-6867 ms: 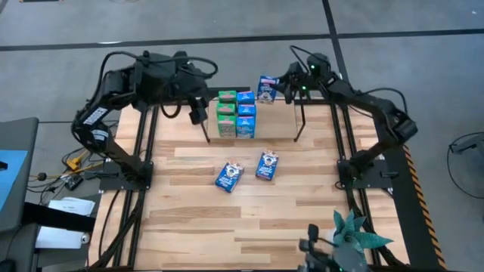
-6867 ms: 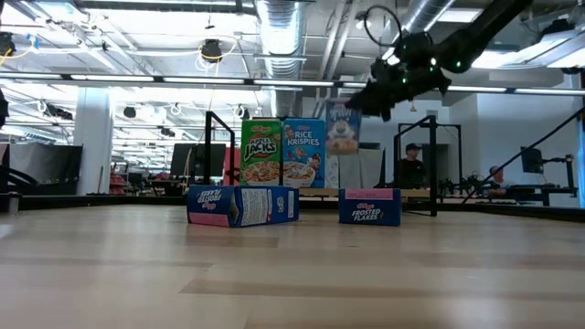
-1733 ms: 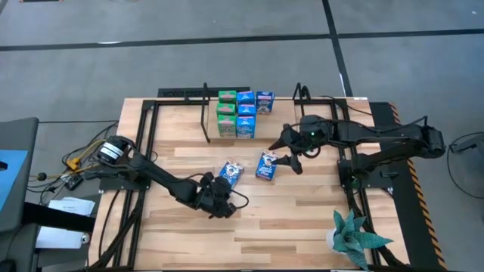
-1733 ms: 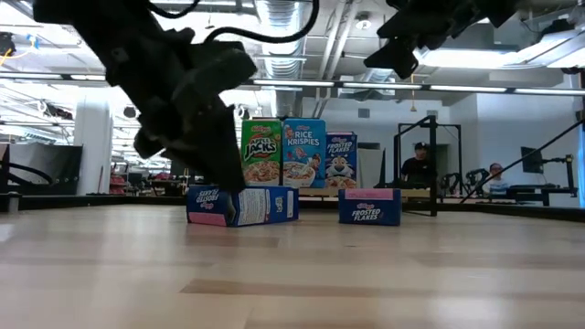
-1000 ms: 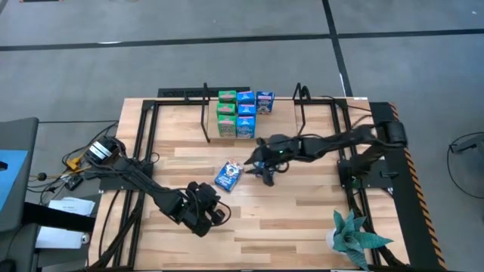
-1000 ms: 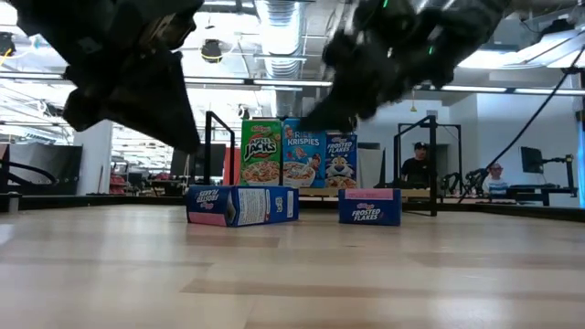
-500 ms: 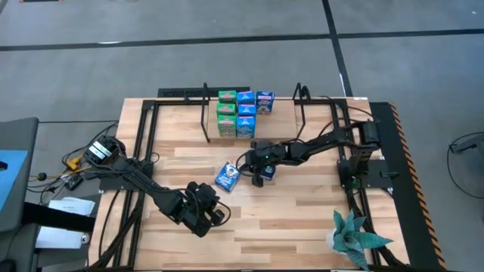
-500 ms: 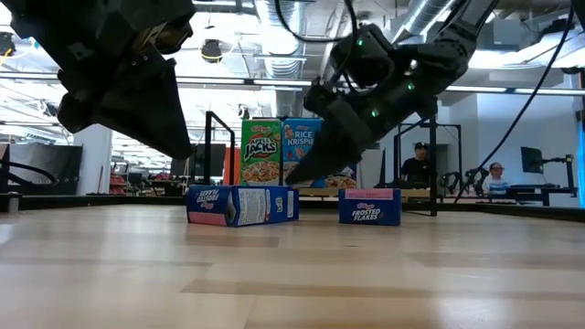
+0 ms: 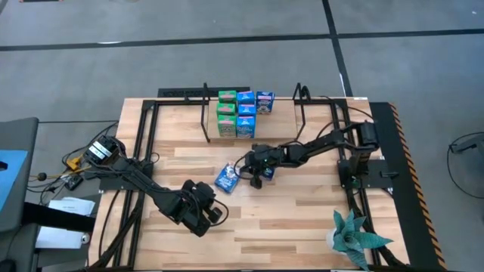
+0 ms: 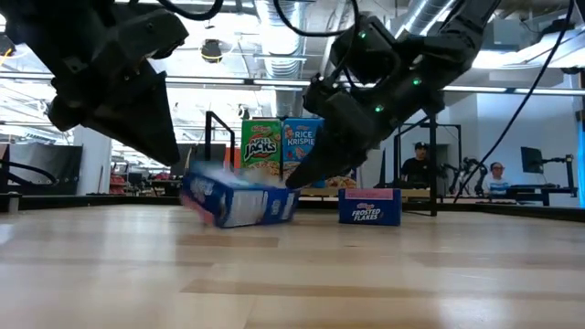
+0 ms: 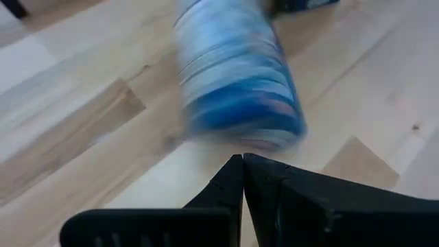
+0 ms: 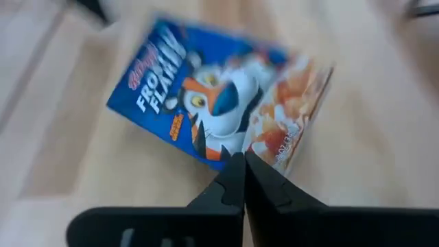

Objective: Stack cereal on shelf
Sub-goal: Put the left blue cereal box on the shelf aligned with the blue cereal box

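Note:
A dark blue cereal box (image 9: 226, 178) (image 12: 219, 96) sits mid-table, tipped and blurred in the low view (image 10: 239, 201). My right gripper (image 9: 243, 174) (image 12: 239, 159) is shut at its right side. A second dark blue box (image 10: 369, 206) lies flat just to the right, partly under the right arm. My left gripper (image 9: 214, 211) (image 11: 243, 159) hovers shut, nearer the table's front, pointing at the tipped box (image 11: 236, 89) without touching it. Green, light blue and dark blue cereal boxes (image 9: 242, 113) stand stacked on the shelf (image 9: 278, 125) at the far edge. My right gripper touches the tipped box with its shut fingertips (image 12: 233, 171), at the box's edge (image 12: 230, 154) on its right-hand side. The fingers slant down from the table's right. The box is tilted: its left end (image 10: 196, 187) is raised and its right end stays low by the fingers.
Black wire uprights (image 9: 206, 121) (image 9: 299, 113) flank the shelf. A potted plant (image 9: 355, 238) stands at the near right corner. Black frame rails run along both table sides. People (image 10: 416, 164) sit in the room beyond the far edge.
My right gripper has moved toward the table's left, from over the right-hand blue box to the left one, and come down at its right side. That box, flat a moment ago, has tipped, its left end lifting off the table.

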